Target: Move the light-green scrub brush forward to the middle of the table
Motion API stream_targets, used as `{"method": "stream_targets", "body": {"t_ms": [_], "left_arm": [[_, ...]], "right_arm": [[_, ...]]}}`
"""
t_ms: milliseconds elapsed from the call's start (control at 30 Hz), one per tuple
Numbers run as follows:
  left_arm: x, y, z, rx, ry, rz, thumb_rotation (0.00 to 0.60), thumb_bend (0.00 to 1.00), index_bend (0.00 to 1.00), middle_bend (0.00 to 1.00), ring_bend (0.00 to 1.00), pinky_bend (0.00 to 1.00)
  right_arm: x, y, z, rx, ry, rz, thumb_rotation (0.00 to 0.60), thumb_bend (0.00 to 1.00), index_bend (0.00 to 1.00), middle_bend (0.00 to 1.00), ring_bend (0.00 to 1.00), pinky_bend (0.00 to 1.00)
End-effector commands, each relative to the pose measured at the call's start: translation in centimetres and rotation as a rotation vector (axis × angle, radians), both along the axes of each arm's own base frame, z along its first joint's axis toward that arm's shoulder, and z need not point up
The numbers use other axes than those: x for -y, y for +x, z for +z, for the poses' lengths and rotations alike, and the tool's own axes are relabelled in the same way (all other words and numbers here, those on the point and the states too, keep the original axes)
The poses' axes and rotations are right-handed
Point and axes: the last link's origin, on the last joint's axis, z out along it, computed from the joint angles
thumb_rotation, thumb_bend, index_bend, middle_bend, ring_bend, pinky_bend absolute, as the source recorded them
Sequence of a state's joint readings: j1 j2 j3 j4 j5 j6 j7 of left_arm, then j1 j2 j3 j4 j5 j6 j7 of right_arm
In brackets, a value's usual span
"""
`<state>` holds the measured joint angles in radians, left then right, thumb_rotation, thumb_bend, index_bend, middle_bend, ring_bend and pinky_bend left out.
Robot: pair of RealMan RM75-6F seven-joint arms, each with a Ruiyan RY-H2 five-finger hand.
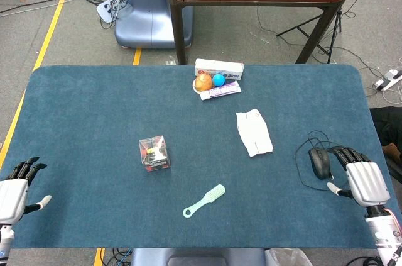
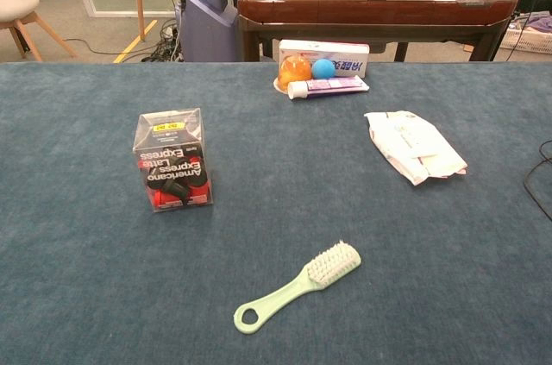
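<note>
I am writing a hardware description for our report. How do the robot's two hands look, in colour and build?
Both hands are alike. The right hand has a pale silver-grey shell over its back, dark black fingers and a light thumb with a dark base. A wrist part with small red marks shows below it. The left hand shows the same pale shell, black fingers and light thumb. Only the head view shows them.

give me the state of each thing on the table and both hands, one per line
light-green scrub brush: lying flat near the front edge, bristles up, untouched
clear box: upright, closed
white packet: lying flat
toothpaste tube: lying on its side
toothpaste carton: lying flat behind the tube
computer mouse: resting on the table, cable attached
left hand: open, empty
right hand: open, empty, beside the mouse
</note>
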<state>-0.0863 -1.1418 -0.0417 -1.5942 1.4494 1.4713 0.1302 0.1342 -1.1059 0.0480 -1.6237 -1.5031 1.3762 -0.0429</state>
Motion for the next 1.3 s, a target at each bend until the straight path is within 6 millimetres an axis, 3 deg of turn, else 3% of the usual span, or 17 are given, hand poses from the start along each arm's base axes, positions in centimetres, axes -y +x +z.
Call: {"method": "stream_targets", "body": {"t_ms": [33, 267, 733, 1300], "left_arm": [[0.0, -0.1, 0.0, 0.004, -0.001, 0.002, 0.600, 0.11, 0.26, 0.16, 0.17, 0.46], [-0.1, -0.2, 0.0, 0.006, -0.001, 0.009, 0.600, 0.11, 0.29, 0.17, 0.18, 0.46], [0.0, -0.4, 0.3, 0.003, 0.016, 0.021, 0.600, 0.11, 0.36, 0.31, 0.26, 0.48], [0.4, -1.2, 1.0, -0.003, 0.045, 0.050, 0.600, 0.11, 0.37, 0.34, 0.27, 0.49]], "right_arm": [[0.1, 0.2, -0.5, -0.001, 0.008, 0.018, 0.600, 0.00, 0.23, 0.23, 0.18, 0.30], [1.0, 2.0, -1.9, 0.021, 0.000, 0.104, 0.600, 0.00, 0.23, 0.23, 0.17, 0.26], [4.7, 5.7, -4.8, -0.040, 0.090, 0.347, 0.600, 0.00, 0.23, 0.21, 0.15, 0.24], [7.5, 8.2, -9.8, 0.006, 0.223, 0.550, 0.600, 0.00, 0.23, 0.20, 0.14, 0.24]]}}
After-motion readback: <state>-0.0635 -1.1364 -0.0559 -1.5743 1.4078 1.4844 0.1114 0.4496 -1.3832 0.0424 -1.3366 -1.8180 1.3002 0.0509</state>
